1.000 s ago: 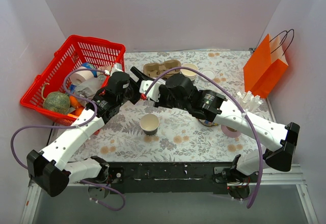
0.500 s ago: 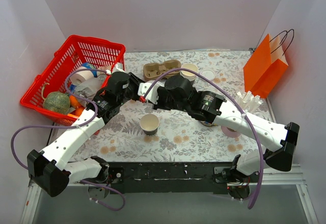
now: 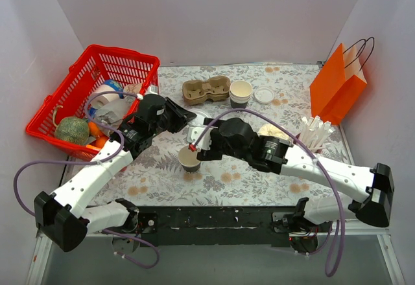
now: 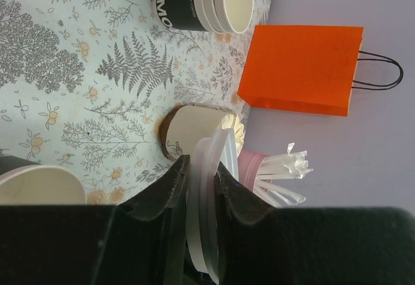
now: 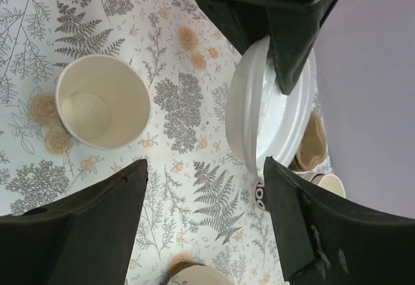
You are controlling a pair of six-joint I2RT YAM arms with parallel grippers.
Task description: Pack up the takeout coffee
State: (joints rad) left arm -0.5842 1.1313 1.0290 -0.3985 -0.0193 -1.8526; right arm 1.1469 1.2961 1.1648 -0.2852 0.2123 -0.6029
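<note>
1. Progress: early stage. The takeout coffee cup (image 3: 190, 160) stands upright and lidless on the table (image 3: 155, 171), near the middle front. Capping it and packing it appear to remain.
2. Cup contents: the right wrist view shows a bare cream bottom, with no drink visible.
3. The right hand (image 5: 204, 168) has its jaws spread wide, holds nothing and is poised high above the table.
4. The left hand (image 4: 201, 165) is clamped on the rim of a white lid (image 5: 256, 123), carried on edge just behind the cup. Whether it is one lid or two nested cannot be told.
5. To the right, wrapped straws (image 3: 316, 128) stand in a pink holder (image 4: 249, 163).
6. At the far edge, the cardboard cup carrier (image 3: 206, 89) has no cup in its wells. Beside it are a stack of paper cups (image 3: 240, 92) and a loose lid (image 3: 264, 94).
7. The red basket (image 3: 139, 61), far left, holds assorted groceries. The interior of the orange paper bag (image 3: 337, 87), far right, is not visible.
</note>
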